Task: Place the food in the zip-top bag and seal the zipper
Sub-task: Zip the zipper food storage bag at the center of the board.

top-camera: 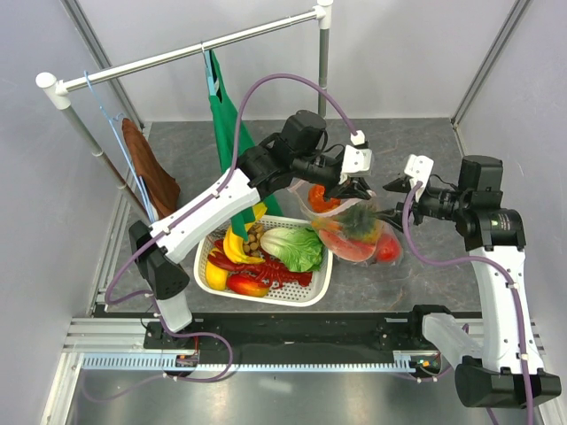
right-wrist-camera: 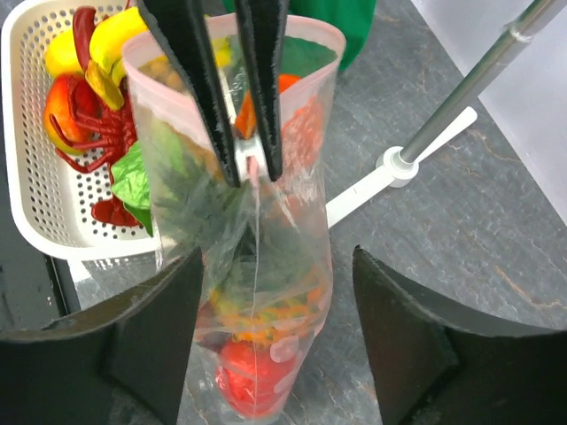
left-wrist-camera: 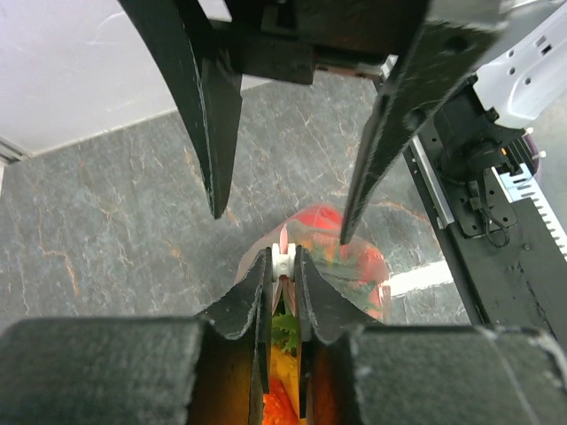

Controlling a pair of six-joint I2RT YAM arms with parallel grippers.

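**A:** Pink zipper (right-wrist-camera: 161, 86) pinched by the left gripper (top-camera: 354, 188), jaws almost closed on the strip.
**B:** Right gripper (top-camera: 395, 183)?
**A:** Jaws wide, holding nothing, just right of the zip-top bag (top-camera: 359, 232). The bag stands beside the basket (top-camera: 266, 297), food (top-camera: 347, 241) inside, its long axis running down from the held mouth. The left arm looks nearer the free rim.

The left hand (top-camera: 357, 189) pinches the zip-top bag (top-camera: 356, 232), right hand (top-camera: 394, 183) just beside.

Robot lab cell, aluminium rail (top-camera: 106, 336)
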